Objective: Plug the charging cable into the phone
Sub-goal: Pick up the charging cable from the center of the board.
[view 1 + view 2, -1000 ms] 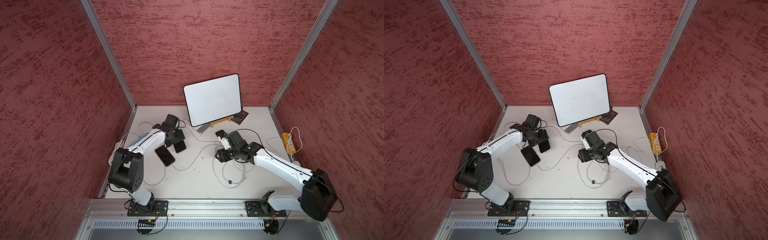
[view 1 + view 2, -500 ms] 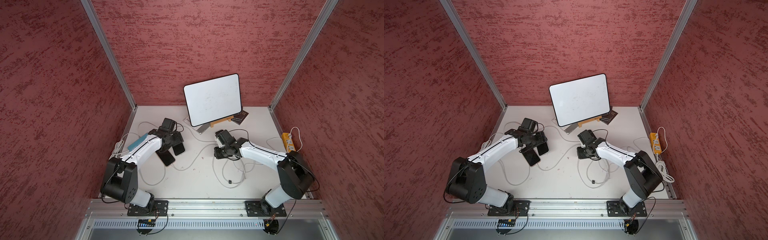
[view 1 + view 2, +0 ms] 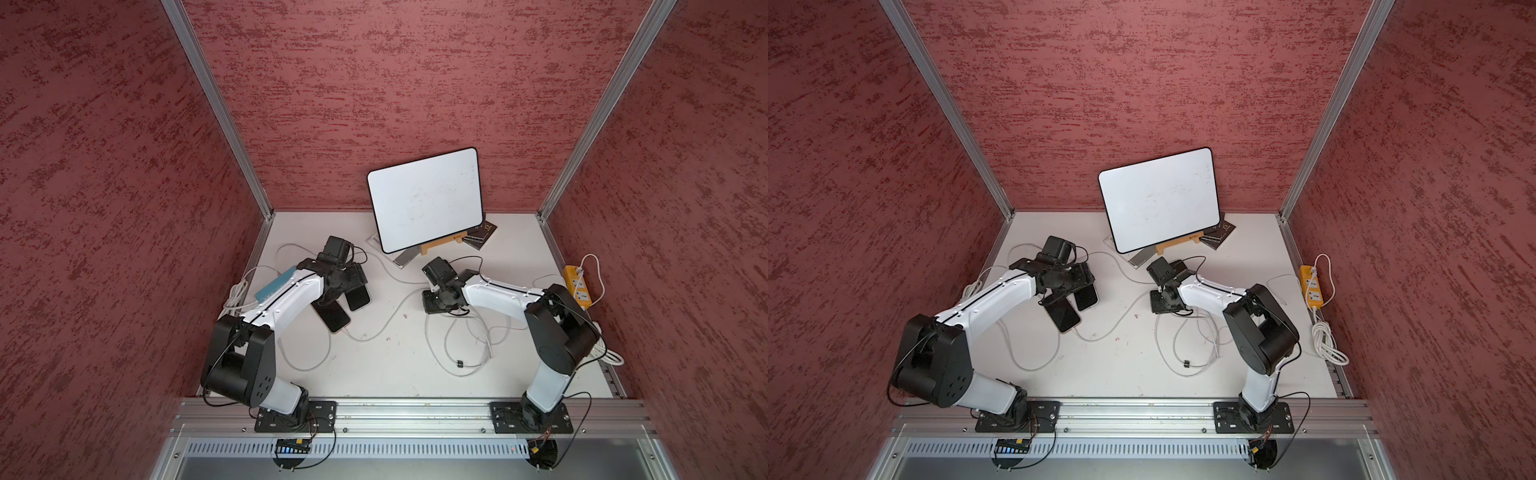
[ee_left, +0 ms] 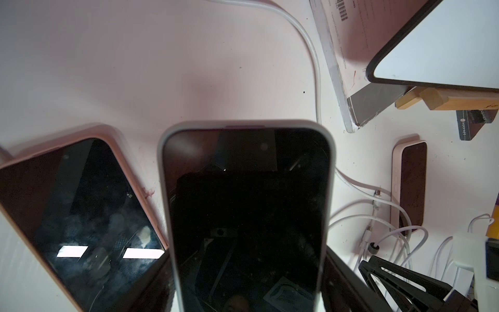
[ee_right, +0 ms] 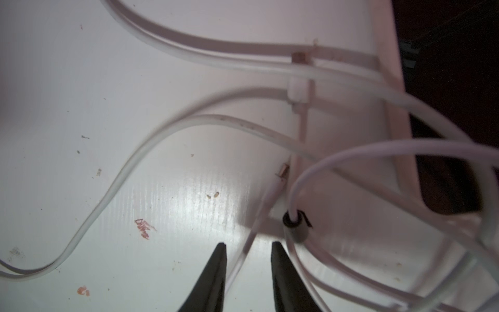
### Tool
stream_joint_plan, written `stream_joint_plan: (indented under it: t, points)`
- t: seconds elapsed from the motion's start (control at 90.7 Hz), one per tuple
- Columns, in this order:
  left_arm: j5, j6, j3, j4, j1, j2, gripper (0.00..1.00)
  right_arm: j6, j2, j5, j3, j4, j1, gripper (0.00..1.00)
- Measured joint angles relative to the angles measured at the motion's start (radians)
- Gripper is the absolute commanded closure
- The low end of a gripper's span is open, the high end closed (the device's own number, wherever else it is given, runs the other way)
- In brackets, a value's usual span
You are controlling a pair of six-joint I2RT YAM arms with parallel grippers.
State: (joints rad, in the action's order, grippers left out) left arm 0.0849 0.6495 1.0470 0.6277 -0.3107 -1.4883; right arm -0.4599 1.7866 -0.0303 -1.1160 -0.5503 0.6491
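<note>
In the left wrist view a dark-screened phone [image 4: 247, 205] in a pale case fills the centre, with my left gripper [image 4: 248, 297] shut on its two long edges. In both top views that phone [image 3: 358, 297] hangs just over the table under the left gripper [image 3: 351, 286]. The white charging cable [image 5: 244, 259] runs between the fingertips [image 5: 220, 251] of my right gripper [image 5: 248, 244], which stand apart with a gap on each side. Its metal plug [image 5: 283, 170] lies on the table just ahead. The right gripper [image 3: 436, 299] is low at mid-table.
A pink-cased phone [image 4: 81, 205] lies beside the held one, and another [image 4: 410, 183] by the right gripper. Loose white cable loops [image 3: 469, 349] cover the table at the right. A white board on a wooden stand [image 3: 428, 199] is at the back, a yellow power strip [image 3: 577, 286] at the right edge.
The right arm has folded in, its elbow swinging closer to mid-table. Its jaws have narrowed around the cable. The left arm has shifted slightly, the phone still in its grip.
</note>
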Motion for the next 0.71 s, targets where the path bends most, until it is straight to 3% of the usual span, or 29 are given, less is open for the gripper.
stream_joint_plan:
  t: [0.705]
  points:
    - [0.0,0.0,0.0,0.0,0.0,0.0,1.0,-0.039,0.127,0.134,-0.115,-0.045,0.045,0.69]
